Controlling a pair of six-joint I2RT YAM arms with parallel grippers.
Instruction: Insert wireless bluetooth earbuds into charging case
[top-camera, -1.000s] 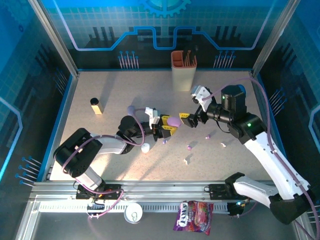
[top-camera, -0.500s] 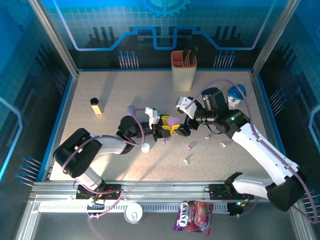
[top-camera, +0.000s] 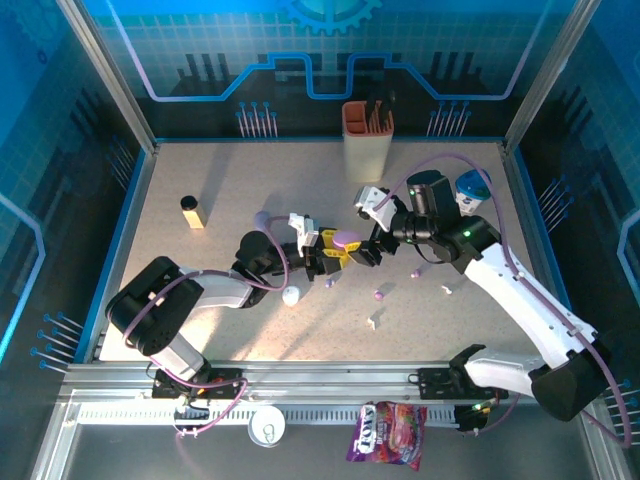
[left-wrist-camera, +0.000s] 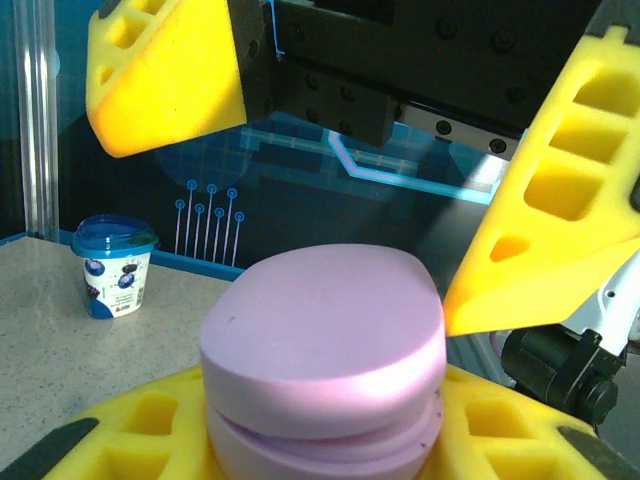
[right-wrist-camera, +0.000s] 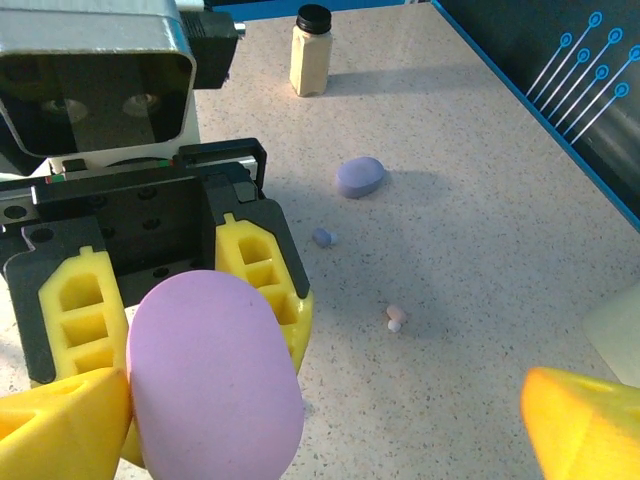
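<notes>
At mid-table (top-camera: 230, 180), well in from all 4 edges, 2 grippers meet head-on. Left gripper (top-camera: 334, 251): clamped on lilac case (top-camera: 346, 240), lid down. Right gripper (top-camera: 372, 250): fingers spread wide, straddling case, 1 fingertip just beside it. Bin (top-camera: 366, 150) upright at far edge. Cup (top-camera: 470, 187) behind right arm. Broad open surface left, up to bottle (top-camera: 192, 211). Second case (top-camera: 262, 217) beside left arm. Earbuds (top-camera: 378, 295) loose on table, near-right of grippers, well apart.
</notes>
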